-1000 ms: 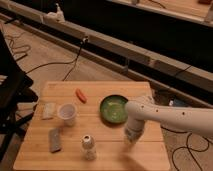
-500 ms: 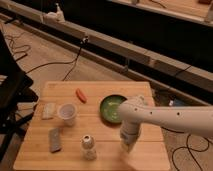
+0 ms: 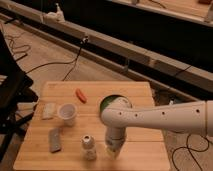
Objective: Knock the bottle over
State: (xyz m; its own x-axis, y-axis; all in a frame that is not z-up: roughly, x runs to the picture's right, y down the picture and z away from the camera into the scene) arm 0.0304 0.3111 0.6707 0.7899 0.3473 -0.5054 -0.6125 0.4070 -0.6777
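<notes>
Rectangular light wooden plank table (image 3: 137, 91) on dull brownish floor (image 3: 42, 52). Thin black cables (image 3: 52, 63) trail across the floor. Long pale rail (image 3: 150, 59) runs diagonally behind, dark panel (image 3: 130, 27) above it. Black framed furniture (image 3: 12, 87) at left edge. Dim, warm light.

We swung our arm (image 3: 165, 117) over toward the bottle (image 3: 89, 148). The gripper (image 3: 112, 148), which had hung well to the bottle's right, moved in just beside it on that same side, level with its body. Our wrist also slid over more of the green bowl (image 3: 111, 101) behind the bottle.
</notes>
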